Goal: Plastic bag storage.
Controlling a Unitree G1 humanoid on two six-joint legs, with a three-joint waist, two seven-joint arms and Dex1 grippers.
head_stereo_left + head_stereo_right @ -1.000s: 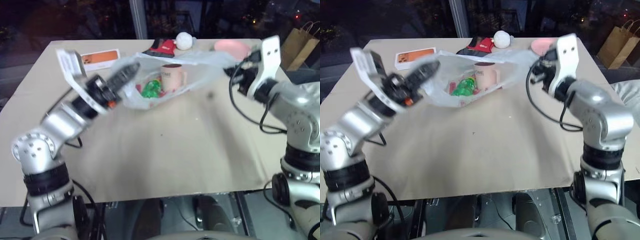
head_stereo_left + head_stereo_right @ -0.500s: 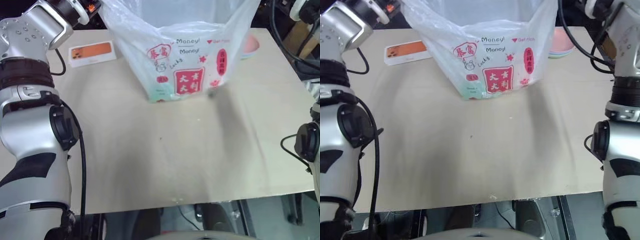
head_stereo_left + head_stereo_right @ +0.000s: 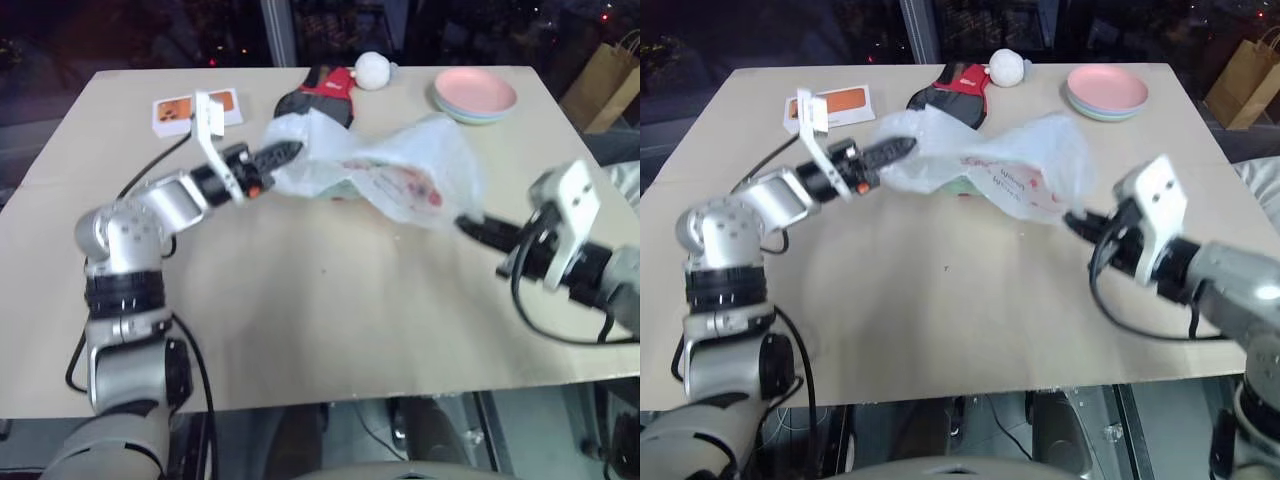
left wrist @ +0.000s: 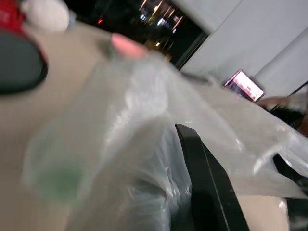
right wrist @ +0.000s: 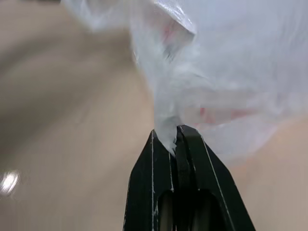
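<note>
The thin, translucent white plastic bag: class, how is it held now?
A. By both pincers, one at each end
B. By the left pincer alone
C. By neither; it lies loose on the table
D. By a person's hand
A: the left pincer and the right pincer are each shut on an end of the plastic bag.

Plastic bag (image 3: 385,170): thin translucent white film, crinkled, glossy, red print. Table (image 3: 330,320): matt smooth tan board. Plates (image 3: 475,95) at 1 o'clock: smooth pink, slight sheen. Paper bag (image 3: 605,75) at 2 o'clock: stiff brown, matt. Gripper fingers (image 5: 185,159): black, semi-gloss plastic.
</note>
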